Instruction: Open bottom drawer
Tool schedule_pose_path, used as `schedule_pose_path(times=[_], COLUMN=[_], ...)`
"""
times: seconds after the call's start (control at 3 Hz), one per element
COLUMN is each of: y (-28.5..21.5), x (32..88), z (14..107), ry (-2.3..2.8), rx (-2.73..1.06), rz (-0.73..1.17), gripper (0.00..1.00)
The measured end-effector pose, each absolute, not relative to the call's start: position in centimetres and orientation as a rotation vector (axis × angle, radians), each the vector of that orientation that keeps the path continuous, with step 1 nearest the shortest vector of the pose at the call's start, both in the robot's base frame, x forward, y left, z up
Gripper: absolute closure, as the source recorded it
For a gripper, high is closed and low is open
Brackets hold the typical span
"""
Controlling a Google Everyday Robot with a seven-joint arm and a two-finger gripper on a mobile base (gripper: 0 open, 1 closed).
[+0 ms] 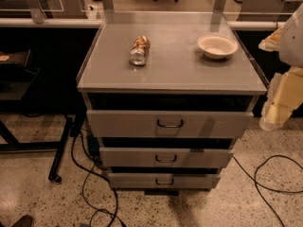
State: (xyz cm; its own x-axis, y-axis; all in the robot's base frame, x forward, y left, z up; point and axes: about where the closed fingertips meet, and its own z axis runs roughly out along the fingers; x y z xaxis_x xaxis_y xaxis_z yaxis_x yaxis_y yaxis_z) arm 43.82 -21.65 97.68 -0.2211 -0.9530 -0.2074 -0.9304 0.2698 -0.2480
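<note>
A: Narrow grey metal bottom drawer (163, 180) located?
B: Lowest in the stack, dark wire handle (164, 181) centred. Speckled floor (199, 207) is left open in front, with black cables (97, 193) to the sides. Cream gripper (277, 103) is seen right of the grey cabinet (170, 74), apart; it is open and empty.

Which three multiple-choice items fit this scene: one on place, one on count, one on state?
1. Where is the claw compared with the bottom drawer?
A. gripping its handle
B. off to the right and higher, not touching it
C. inside it

2. How many drawer fronts has the cabinet?
A. two
B. three
C. five

3. How is the crumpled container on top?
A. standing upright
B. hanging over the edge
C. lying on its side

Answers: 1 B, the claw hangs beside the cabinet's right edge; 2 B, three handled fronts are stacked; 3 C, it lies flat left of the bowl.
</note>
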Motion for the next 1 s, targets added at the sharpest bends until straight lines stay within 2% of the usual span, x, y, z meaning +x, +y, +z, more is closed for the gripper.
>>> schedule_pose_path(times=[0.33,1.0], y=[-21.6,-18.8], x=[43.8,44.2], z=[97.7,89.9], ry=[2.230,2.233], rx=[-1.723,-1.764], rz=[-0.101,0.024], gripper=[0.00,0.00])
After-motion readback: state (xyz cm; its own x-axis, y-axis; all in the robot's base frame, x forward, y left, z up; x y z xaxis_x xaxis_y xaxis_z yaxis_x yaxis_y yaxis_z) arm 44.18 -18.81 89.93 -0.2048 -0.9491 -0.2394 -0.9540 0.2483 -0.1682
